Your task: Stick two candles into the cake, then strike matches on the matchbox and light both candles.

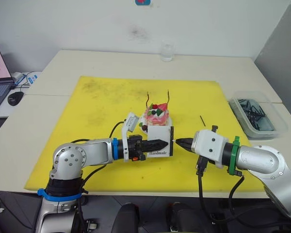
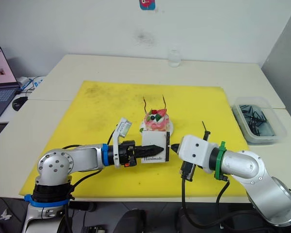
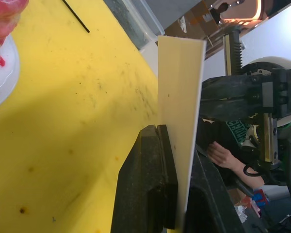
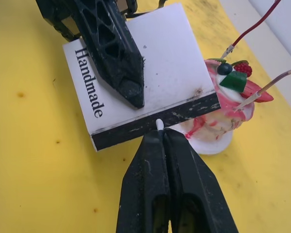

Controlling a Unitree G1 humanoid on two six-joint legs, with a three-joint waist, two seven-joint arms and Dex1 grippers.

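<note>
Left gripper [image 1: 157,144] fingers clamp the matchbox [image 4: 140,92] upright just in front of the cake [image 1: 156,115], black strip turned toward the right arm for striking. Right gripper [image 4: 161,136] fingers pinch a match [image 4: 159,124], its white tip touching the strip. Both candles [image 1: 169,100] stand in the cake, unlit.

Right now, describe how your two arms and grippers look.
Both arms are silver-grey metal with rounded joints. The left arm has blue rings at wrist and base; the right arm has a green wrist ring. Black cables loop beside each wrist. The left gripper and right gripper have black, tapered fingers; the left fingers show lattice cut-outs.
</note>
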